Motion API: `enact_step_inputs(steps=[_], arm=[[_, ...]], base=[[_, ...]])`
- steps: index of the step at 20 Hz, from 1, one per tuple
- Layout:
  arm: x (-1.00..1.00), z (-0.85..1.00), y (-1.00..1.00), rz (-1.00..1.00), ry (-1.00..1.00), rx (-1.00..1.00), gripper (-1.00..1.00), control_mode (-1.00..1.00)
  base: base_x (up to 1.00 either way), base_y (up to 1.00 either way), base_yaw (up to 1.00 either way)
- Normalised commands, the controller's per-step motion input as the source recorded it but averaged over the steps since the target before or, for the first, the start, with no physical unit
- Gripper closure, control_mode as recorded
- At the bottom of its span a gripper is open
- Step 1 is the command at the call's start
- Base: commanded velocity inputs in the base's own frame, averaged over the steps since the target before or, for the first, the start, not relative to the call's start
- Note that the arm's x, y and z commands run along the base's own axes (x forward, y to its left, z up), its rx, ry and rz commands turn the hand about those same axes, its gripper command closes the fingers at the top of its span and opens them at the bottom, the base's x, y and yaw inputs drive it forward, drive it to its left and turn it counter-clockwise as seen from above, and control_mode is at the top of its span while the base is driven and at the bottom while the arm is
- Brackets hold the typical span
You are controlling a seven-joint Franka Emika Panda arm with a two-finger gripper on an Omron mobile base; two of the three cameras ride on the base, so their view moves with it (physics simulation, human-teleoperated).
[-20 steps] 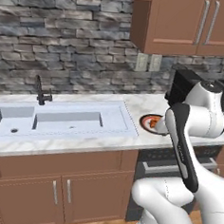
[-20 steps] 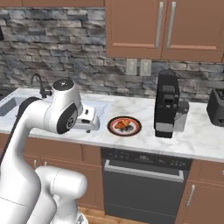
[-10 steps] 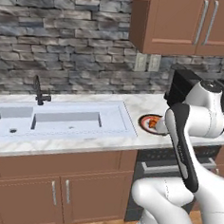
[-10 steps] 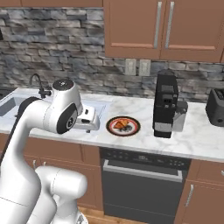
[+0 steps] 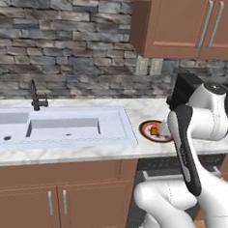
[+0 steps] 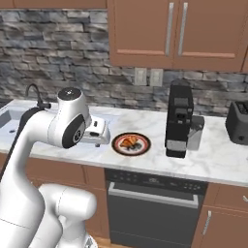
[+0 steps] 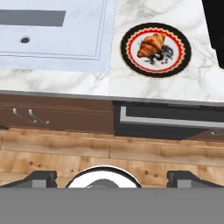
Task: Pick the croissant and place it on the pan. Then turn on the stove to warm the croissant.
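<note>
The croissant (image 7: 151,45) lies golden-brown on a red-rimmed round plate (image 7: 131,57) on the marble counter. From the right base view, the croissant (image 6: 128,142) sits just right of my hand (image 6: 96,131). In the left base view my forearm partly covers the plate (image 5: 144,130) and croissant (image 5: 155,130). My gripper (image 7: 111,177) hangs open above the floor in front of the counter, well short of the plate, with nothing between its fingertips (image 7: 41,177). The pan and the stove are out of view.
A sink (image 5: 61,126) with a black faucet (image 5: 36,96) lies left of the plate. A black coffee machine (image 6: 179,118) stands close to the plate's right, with a toaster (image 6: 240,121) farther right. A dark appliance front (image 6: 155,203) sits under the counter, above wooden floor (image 7: 65,153).
Both base views have shifted slightly, so the camera has moved a little. The arm keeps its pose, the gripper stays open, and the croissant rests on its plate.
</note>
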Motion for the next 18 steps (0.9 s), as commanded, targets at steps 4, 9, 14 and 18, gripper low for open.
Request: enact_step_inputs(steps=[4, 9, 14, 18], arm=[[0.0, 0.0, 0.0, 0.0, 0.0, 0.0, -1.0, 1.0], [0.0, 0.0, 0.0, 0.0, 0.0, 0.0, -1.0, 1.0], [0.0, 0.0, 0.0, 0.0, 0.0, 0.0, -1.0, 1.0], [0.0, 0.0, 0.0, 0.0, 0.0, 0.0, -1.0, 1.0]], base=[[0.42, -0.36, 0.0], [0.34, -0.29, 0.0], [0.41, -0.13, 0.0], [0.51, -0.06, 0.0]])
